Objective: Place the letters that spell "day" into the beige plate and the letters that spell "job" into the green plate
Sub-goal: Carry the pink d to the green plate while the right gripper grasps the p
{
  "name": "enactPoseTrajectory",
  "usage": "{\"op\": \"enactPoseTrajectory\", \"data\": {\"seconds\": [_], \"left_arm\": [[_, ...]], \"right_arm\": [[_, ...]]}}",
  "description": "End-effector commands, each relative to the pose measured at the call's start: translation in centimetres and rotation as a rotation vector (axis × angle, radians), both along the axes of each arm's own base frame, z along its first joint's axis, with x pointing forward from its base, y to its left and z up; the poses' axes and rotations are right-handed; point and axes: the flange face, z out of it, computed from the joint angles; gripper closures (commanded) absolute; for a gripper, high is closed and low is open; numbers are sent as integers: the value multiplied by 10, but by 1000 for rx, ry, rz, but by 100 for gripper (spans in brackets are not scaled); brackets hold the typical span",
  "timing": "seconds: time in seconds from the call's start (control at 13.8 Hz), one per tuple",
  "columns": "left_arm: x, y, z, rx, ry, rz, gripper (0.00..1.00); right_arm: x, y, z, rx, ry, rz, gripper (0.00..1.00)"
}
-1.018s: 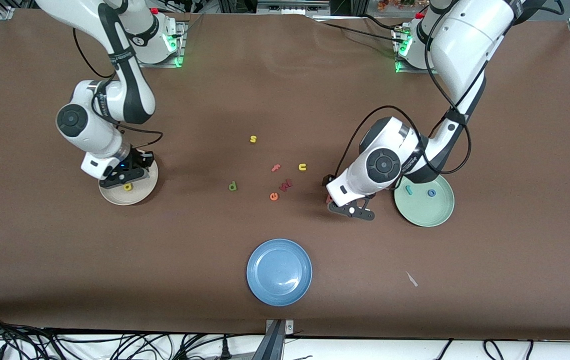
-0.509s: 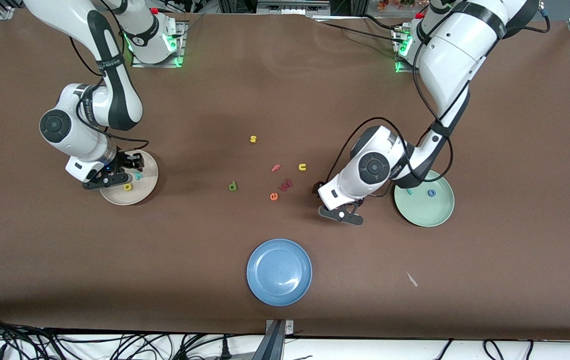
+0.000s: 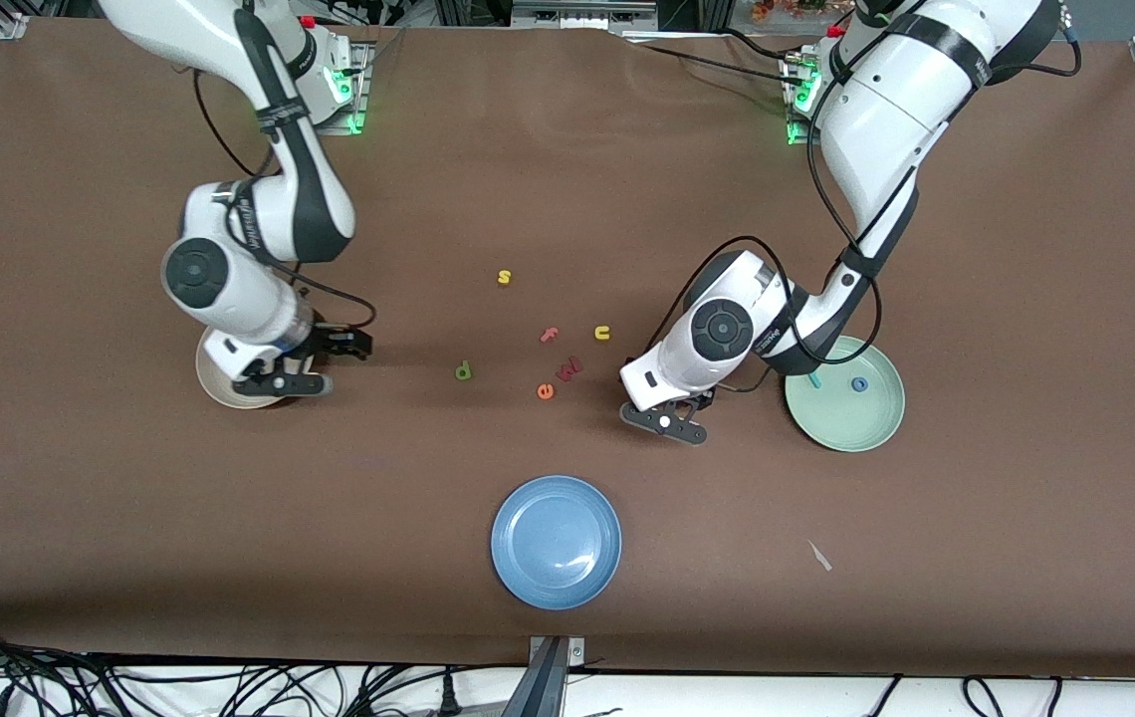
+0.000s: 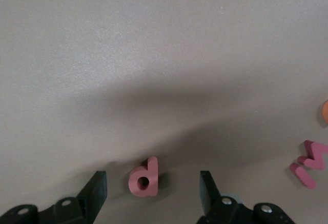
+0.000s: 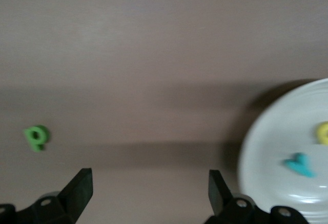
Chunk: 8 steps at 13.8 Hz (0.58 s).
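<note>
Since the earlier frame the right claw (image 3: 314, 363) has swung off the beige plate (image 3: 219, 383) toward the bench middle, and the left claw (image 3: 665, 413) has eased toward the loose letters. Left claw: low over the bench, jaws apart and empty, the salmon-red letter (image 4: 145, 178) lying flat between its fingers (image 4: 96, 193) with a gap on each side. Right claw: over the beige plate's edge nearest the table middle, jaws wide and empty; its wrist view shows the teal y (image 5: 300, 164) and the yellow a (image 5: 323, 132) lying in that plate. The green d (image 3: 464, 371) lies on the bare bench between the beige plate and the loose cluster: orange e (image 3: 546, 391), dark red letter (image 3: 568, 368), salmon f (image 3: 550, 335), yellow u (image 3: 602, 333), yellow s (image 3: 504, 277). The green plate (image 3: 851, 423), at the left arm's end, holds the teal j (image 3: 813, 379) and blue o (image 3: 859, 383). The blue plate (image 3: 557, 541) sits nearest the front camera.
</note>
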Motion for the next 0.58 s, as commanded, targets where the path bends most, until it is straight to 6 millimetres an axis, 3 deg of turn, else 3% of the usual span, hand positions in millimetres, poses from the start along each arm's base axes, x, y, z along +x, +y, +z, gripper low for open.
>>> {"op": "enactPoseTrajectory", "data": {"seconds": [0.0, 0.15, 0.22, 0.36, 0.44, 0.51], "left_arm": [[1, -1, -10, 26, -16, -34, 21], [1, 0, -11, 27, -15, -33, 32], [2, 1, -12, 28, -13, -32, 45], [2, 1, -11, 28, -13, -31, 81], [2, 1, -10, 30, -14, -29, 91], [1, 0, -8, 33, -12, -30, 92]], "right_arm": [[20, 41, -11, 38, 8, -72, 0], [24, 56, -12, 43, -1, -58, 0], [25, 68, -17, 47, 0, -44, 0], [27, 84, -23, 53, -2, -21, 0], [29, 88, -27, 48, -2, -8, 0], [25, 98, -34, 44, 4, 11, 0]]}}
